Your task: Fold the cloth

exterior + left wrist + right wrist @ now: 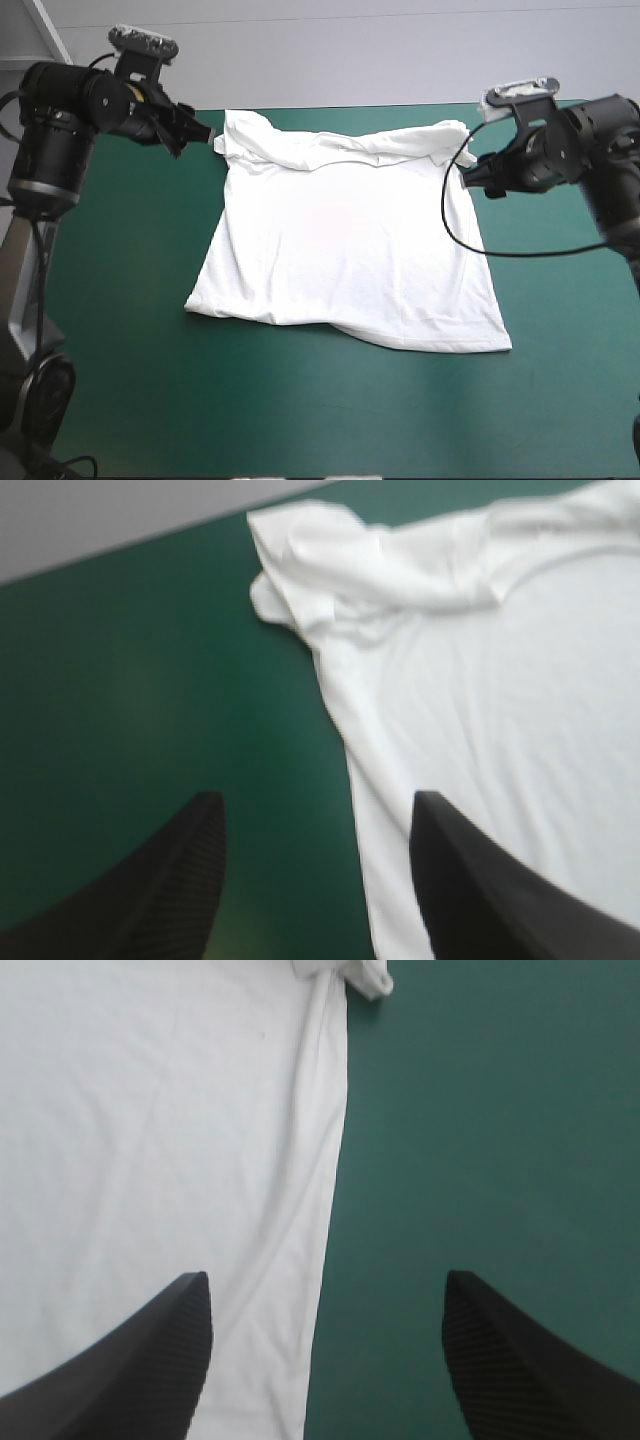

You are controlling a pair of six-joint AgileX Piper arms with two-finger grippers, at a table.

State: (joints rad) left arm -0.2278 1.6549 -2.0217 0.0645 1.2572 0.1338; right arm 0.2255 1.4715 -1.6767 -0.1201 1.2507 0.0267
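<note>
White T-shirt [350, 250]; left end effector [317, 798], right end effector [327, 1276] gape over its edges.

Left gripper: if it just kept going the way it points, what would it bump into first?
Probably the T-shirt: its side edge lies between the open fingers of the left gripper, bunched sleeve ahead. Depth is unclear; the teal-green cover could come first.

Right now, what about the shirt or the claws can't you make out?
- High view: the T-shirt's neck opening, lost in bunched folds at its far edge.
- High view: whether the left gripper touches the cloth; too small and dark.
- Left wrist view: one finger covers part of the shirt.
- Right wrist view: most of the shirt is cut off; the right gripper sees one side only.
</note>
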